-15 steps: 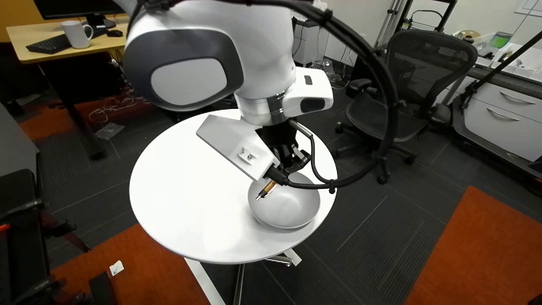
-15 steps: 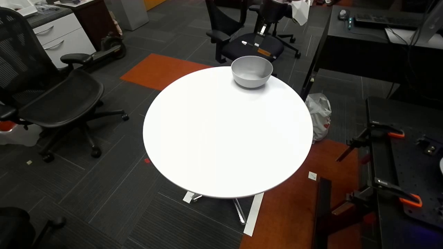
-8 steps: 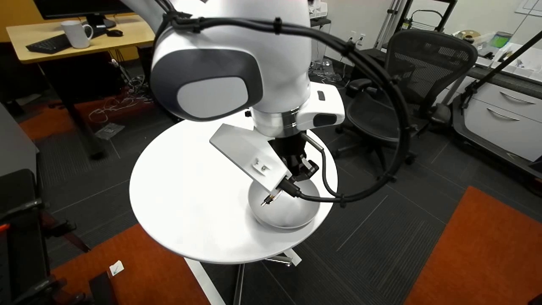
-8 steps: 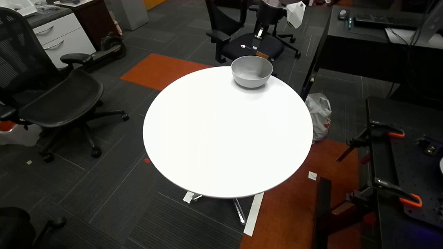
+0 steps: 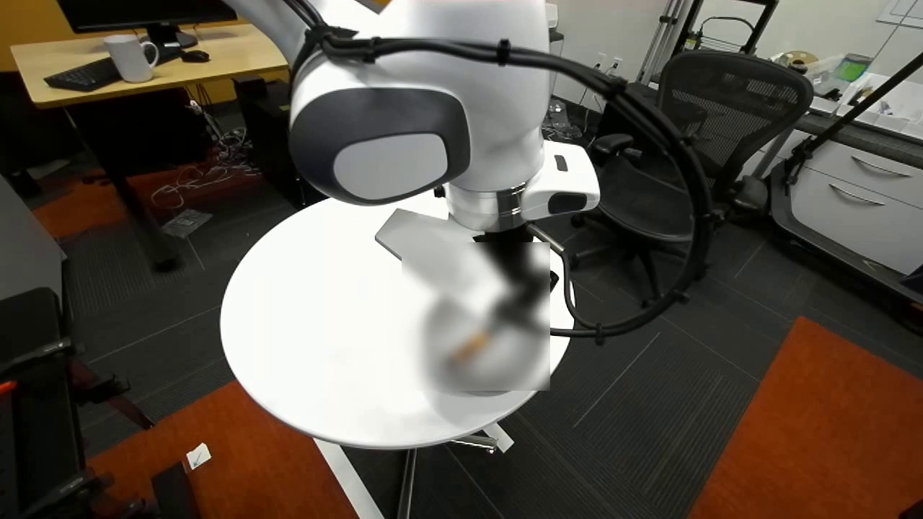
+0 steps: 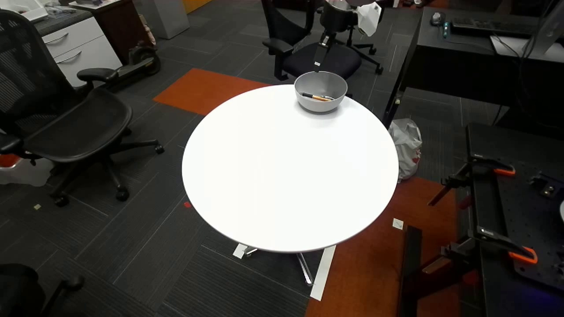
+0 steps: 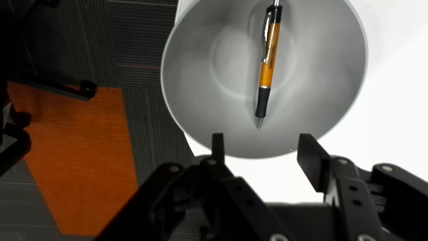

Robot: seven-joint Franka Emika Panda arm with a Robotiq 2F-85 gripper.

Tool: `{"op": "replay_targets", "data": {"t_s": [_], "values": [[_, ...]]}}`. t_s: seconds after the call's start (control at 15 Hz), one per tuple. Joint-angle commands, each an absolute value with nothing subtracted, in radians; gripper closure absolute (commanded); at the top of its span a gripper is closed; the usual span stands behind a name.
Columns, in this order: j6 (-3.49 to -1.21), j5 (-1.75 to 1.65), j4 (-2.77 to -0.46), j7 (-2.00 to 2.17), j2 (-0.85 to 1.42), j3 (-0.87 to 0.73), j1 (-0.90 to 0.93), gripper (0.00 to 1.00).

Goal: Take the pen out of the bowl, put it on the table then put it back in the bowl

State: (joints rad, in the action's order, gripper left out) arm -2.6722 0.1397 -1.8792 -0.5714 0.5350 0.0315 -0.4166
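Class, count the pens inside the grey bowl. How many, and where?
1: the orange pen, inside the bowl, its tip toward the pincer in the wrist view. That view slightly crops the bowl.

Both exterior views overlook table; close wrist view faces into bowl, apparently shared despite exterior blur.

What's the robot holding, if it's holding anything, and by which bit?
Nothing is held: the gripper is open, and the orange pen lies loose in the bowl.
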Motion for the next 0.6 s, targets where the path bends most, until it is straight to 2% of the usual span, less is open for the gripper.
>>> {"op": "replay_targets", "data": {"t_s": [0.0,0.07,0.13,0.27,0.33,0.53], "values": [[-2.63,0.153,-1.843,-0.591,0.545,0.05,-0.433,0.07],[-2.628,0.153,-1.84,-0.592,0.547,0.051,-0.434,0.01],[-2.625,0.158,-1.838,-0.602,0.548,0.058,-0.439,0.0],[-2.66,0.139,-1.863,-0.57,0.543,0.038,-0.418,0.04],[-2.657,0.14,-1.862,-0.572,0.544,0.042,-0.42,0.0],[-2.654,0.14,-1.856,-0.578,0.547,0.043,-0.42,0.0]]}}
